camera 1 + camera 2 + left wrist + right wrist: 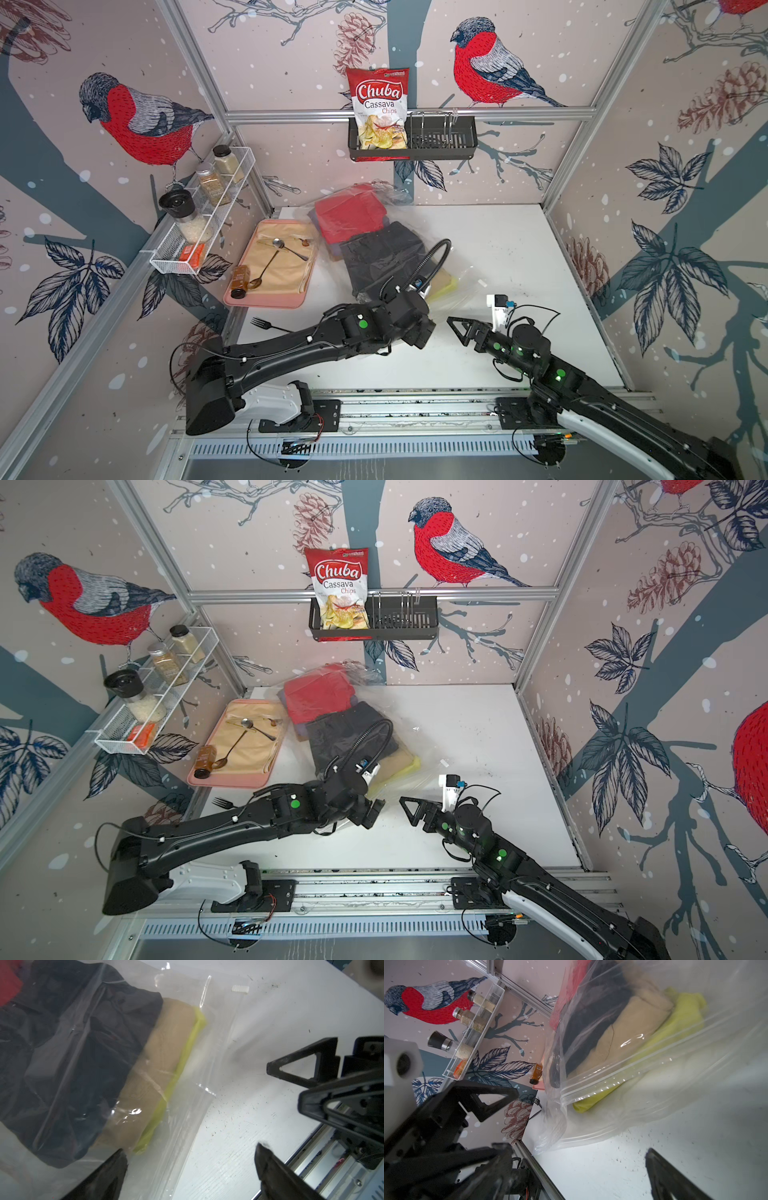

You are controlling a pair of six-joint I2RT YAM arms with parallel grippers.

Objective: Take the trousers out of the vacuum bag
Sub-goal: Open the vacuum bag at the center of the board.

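The vacuum bag (pixel 465 278) (pixel 419 746) lies on the white table, clear and crinkled, with folded trousers inside: red (pixel 349 216) at the back, black (pixel 382 257) in the middle, tan (pixel 155 1059) and bright yellow (pixel 187 1049) nearest the arms. My left gripper (pixel 422 332) (pixel 191 1148) is open over the bag's near edge; one fingertip is above the plastic, the other above bare table. My right gripper (pixel 459 328) (pixel 577 1149) is open just to its right, over bare table short of the zip strip (pixel 633 1072). Neither holds anything.
A pink tray (pixel 270 301) with a beige mat, spoons and an amber bottle sits left of the bag. A black fork (pixel 266 324) lies near the left arm. A wire spice rack (pixel 199 232) hangs on the left wall, a black basket (pixel 440 145) with a chips packet (pixel 378 108) on the back wall.
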